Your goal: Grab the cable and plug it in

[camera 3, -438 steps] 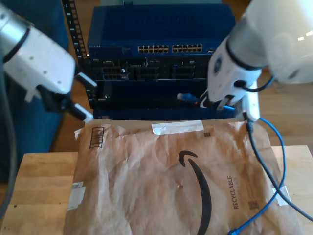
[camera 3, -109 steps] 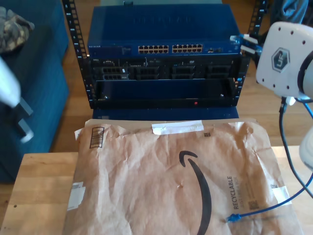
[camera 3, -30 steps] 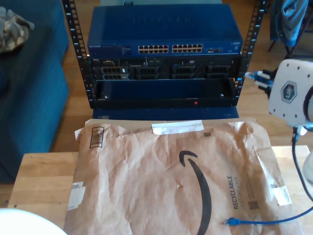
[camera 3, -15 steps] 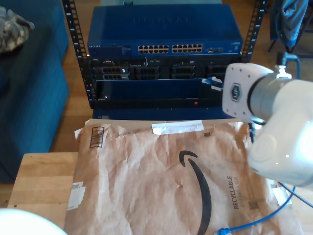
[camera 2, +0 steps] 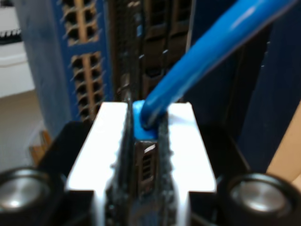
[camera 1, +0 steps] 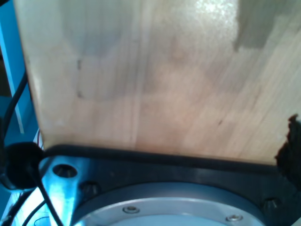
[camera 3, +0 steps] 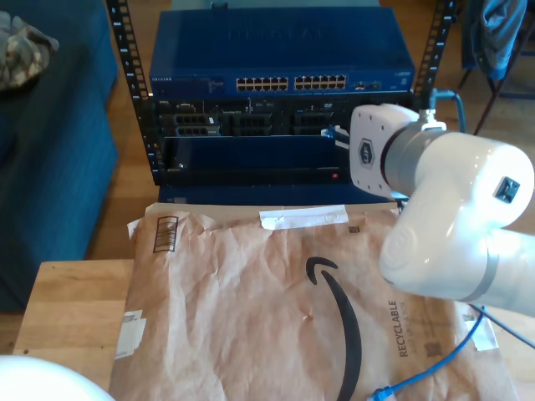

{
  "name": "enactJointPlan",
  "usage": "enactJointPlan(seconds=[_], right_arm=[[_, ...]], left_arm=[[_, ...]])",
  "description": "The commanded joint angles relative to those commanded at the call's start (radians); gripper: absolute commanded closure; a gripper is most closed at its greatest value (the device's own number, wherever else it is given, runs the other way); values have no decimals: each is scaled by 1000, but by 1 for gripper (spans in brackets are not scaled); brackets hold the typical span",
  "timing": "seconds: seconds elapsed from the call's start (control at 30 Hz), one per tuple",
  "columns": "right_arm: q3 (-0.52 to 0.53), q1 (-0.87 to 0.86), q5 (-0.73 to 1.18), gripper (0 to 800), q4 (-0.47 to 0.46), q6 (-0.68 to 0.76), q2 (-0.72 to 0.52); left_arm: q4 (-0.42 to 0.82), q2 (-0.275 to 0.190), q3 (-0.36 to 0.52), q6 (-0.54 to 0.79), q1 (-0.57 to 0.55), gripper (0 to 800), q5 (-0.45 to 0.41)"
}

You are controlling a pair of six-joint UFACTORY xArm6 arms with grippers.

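Observation:
In the second wrist view my second gripper (camera 2: 145,128) is shut on one end of the blue cable (camera 2: 202,52), its white fingers (camera 2: 110,141) pressed on either side of the plug. The exterior view shows that gripper (camera 3: 336,134) holding the plug just in front of the rack's middle row of dark modules (camera 3: 251,124), below the blue switch's ports (camera 3: 288,83). The rest of the cable (camera 3: 426,374) trails over the brown envelope (camera 3: 276,309), its loose plug (camera 3: 380,392) near the front edge. The first wrist view looks at the wooden tabletop (camera 1: 150,80).
The blue switch (camera 3: 276,46) tops a black rack (camera 3: 134,92) behind the table. The envelope covers most of the wooden table (camera 3: 71,309). A white arm part (camera 3: 33,380) sits at the exterior view's lower left. A blue couch (camera 3: 50,150) stands at that view's left.
My second arm has swung toward the exterior view's left, carrying the plug from beside the rack's right post to the front of the middle modules. The trailing cable shifted on the envelope.

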Motion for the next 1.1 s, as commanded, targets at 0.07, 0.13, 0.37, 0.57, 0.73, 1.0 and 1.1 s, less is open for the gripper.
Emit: enactJointPlan(seconds=[0.07, 0.13, 0.37, 0.57, 0.73, 1.0, 1.1], right_arm=[[-34, 9, 2, 800, -5, -3, 34], [-34, 31, 2, 800, -9, 0, 52], [-17, 60, -250, 800, -9, 5, 137], [18, 126, -428, 800, -2, 9, 213], [49, 132, -491, 800, -6, 9, 213], [51, 127, -555, 800, -8, 11, 218], [49, 127, -563, 800, -8, 12, 230]], left_arm=[[0, 0, 0, 0, 0, 0, 0], [0, 0, 0, 0, 0, 0, 0], [0, 0, 0, 0, 0, 0, 0], [0, 0, 0, 0, 0, 0, 0], [2, 0, 0, 0, 0, 0, 0], [0, 0, 0, 0, 0, 0, 0], [0, 0, 0, 0, 0, 0, 0]])
